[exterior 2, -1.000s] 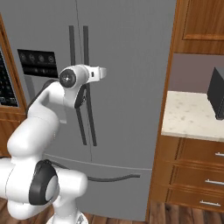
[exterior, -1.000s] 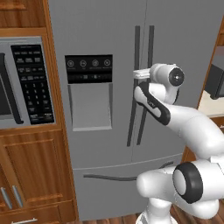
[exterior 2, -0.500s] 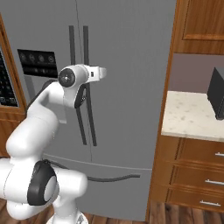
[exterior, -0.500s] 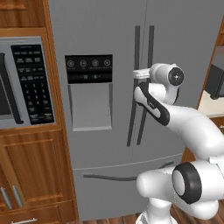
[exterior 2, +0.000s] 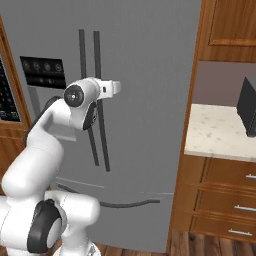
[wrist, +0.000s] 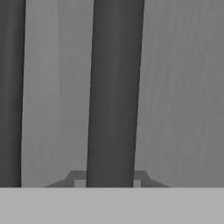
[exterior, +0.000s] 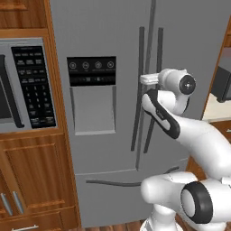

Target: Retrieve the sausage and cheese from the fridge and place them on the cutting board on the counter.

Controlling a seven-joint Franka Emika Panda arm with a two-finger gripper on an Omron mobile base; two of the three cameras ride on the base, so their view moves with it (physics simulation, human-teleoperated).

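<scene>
The fridge [exterior: 103, 149], a large grey French-door unit with two dark vertical bar handles [exterior: 140, 88], a black dispenser panel [exterior: 91, 71] and a bottom drawer, stands between brown wooden cabinets, its right door slightly ajar. The panel's small icons and the keypad markings on the black built-in oven [exterior: 32, 85] to its left are too small to read. The white arm's gripper [wrist: 109, 177] sits right at one dark handle bar, which runs between its fingertips; whether it clamps the bar cannot be told. To the right lies a beige speckled stone counter [exterior 2: 215, 135] over wooden drawers, bearing a dark appliance [exterior 2: 247, 107]
</scene>
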